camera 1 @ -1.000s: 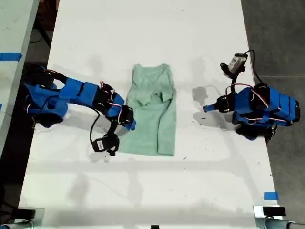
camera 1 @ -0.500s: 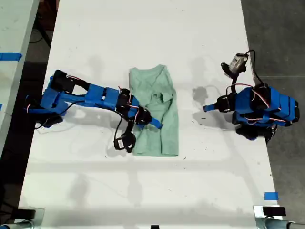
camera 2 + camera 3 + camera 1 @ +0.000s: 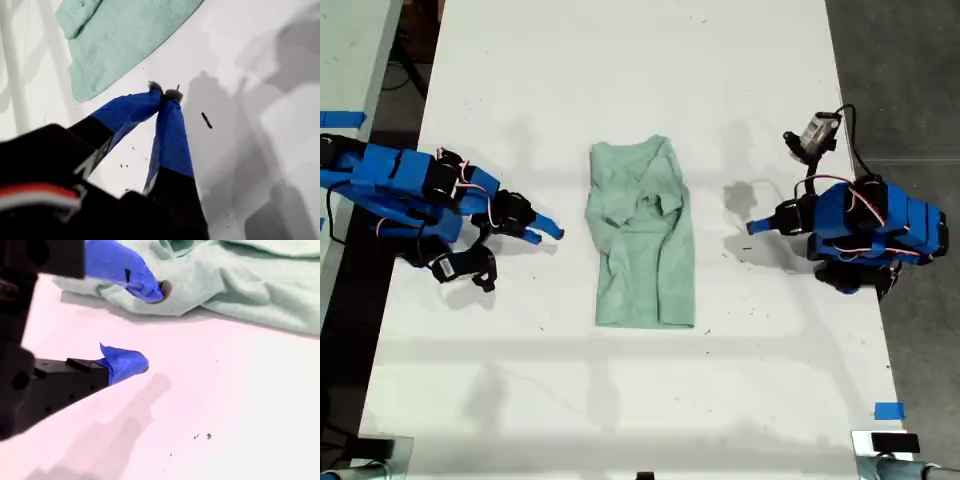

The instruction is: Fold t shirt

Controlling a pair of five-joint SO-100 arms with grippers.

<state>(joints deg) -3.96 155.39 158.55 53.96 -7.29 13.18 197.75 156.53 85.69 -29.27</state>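
The t shirt (image 3: 642,235) lies folded mid-bench (image 3: 620,400). My first gripper (image 3: 165,93), fingers closed and empty, and my second gripper (image 3: 150,325), fingers apart and empty, both hover beside it, only the exterior view showing them on opposite sides.

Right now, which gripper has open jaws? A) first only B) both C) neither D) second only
D: on my second gripper the blue-taped jaws stand apart, near the pale mint-green fabric t shirt, while on my first gripper the jaws meet at the tips.
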